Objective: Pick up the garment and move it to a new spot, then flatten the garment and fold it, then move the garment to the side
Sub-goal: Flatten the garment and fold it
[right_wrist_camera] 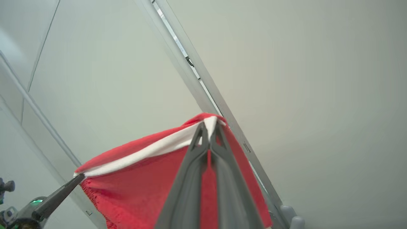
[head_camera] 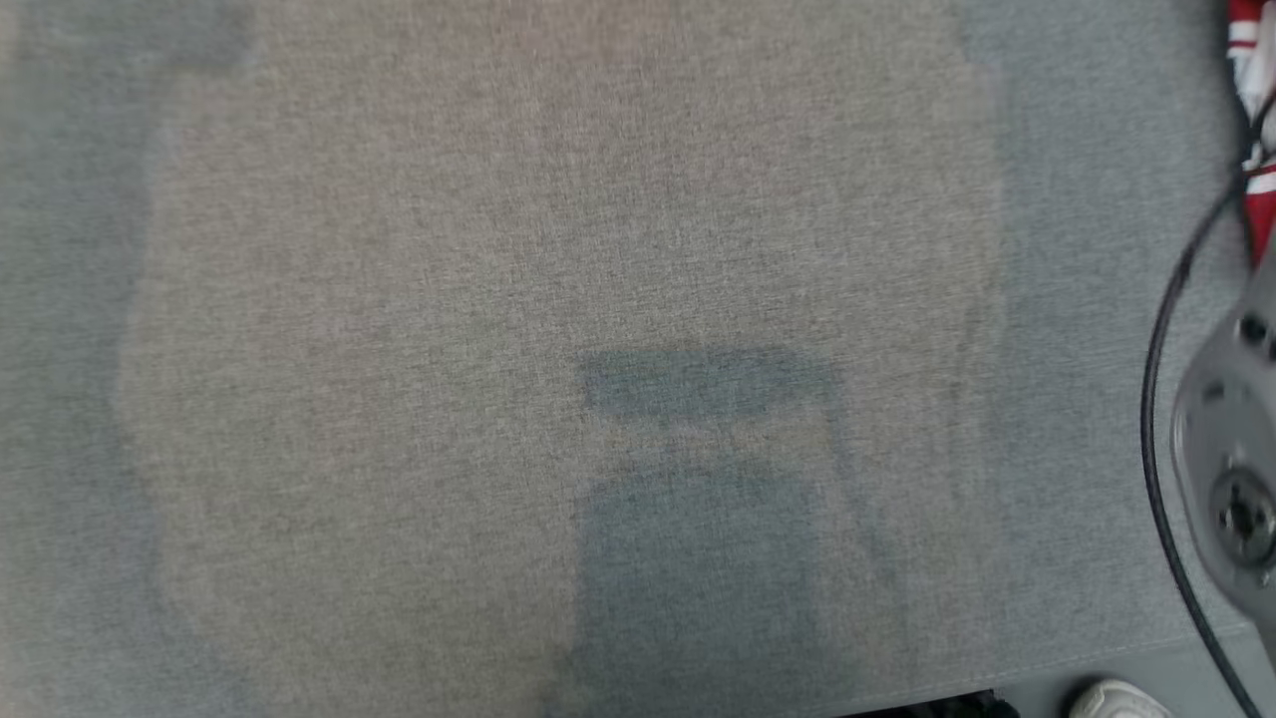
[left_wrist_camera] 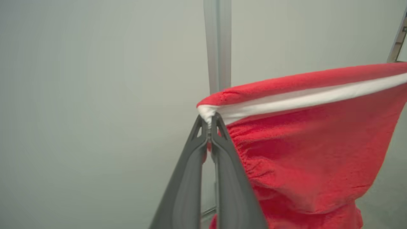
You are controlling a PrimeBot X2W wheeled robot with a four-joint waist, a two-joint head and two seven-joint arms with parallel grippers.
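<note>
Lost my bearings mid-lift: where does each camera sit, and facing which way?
Head: looks down on the grey table; a pale arm at the right edge.
Left wrist: faces a pale wall; left gripper pinches the garment.
Right wrist: faces a wall too; right gripper pinches the garment.
Shared: both wrist views show the garment.

The grey cloth tabletop (head_camera: 399, 299) lies open across its middle and left; black cable (head_camera: 1148, 399), pale forearm (head_camera: 1231, 449) and garment (head_camera: 1254, 60) crowd its right edge.
</note>
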